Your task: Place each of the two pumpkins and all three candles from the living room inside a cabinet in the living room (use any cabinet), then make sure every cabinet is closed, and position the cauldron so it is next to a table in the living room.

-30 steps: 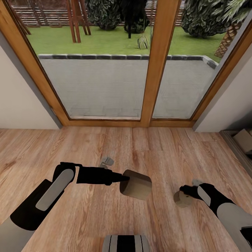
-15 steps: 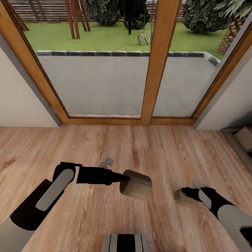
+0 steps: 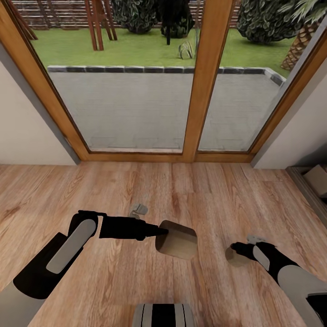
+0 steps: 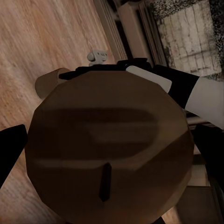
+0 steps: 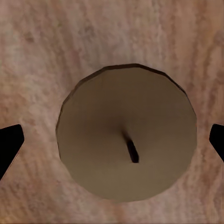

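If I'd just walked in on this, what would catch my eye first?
Probably the big wood-framed glass doors ahead, looking out on a paved terrace and lawn. On the wooden floor below, the left arm's fingers hold a stubby grey-beige candle up off the planks. The right gripper hangs over a second grey-beige candle, its fingers spread either side of it.

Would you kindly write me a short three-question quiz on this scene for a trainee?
1. True or false: the left claw grips the tilted candle.
2. What does the second candle stand on? A) wooden floor B) a table C) a cabinet shelf
3. Fill in: the right claw has its jaws ___ on either side of the second candle.
Key: 1 true; 2 A; 3 open.
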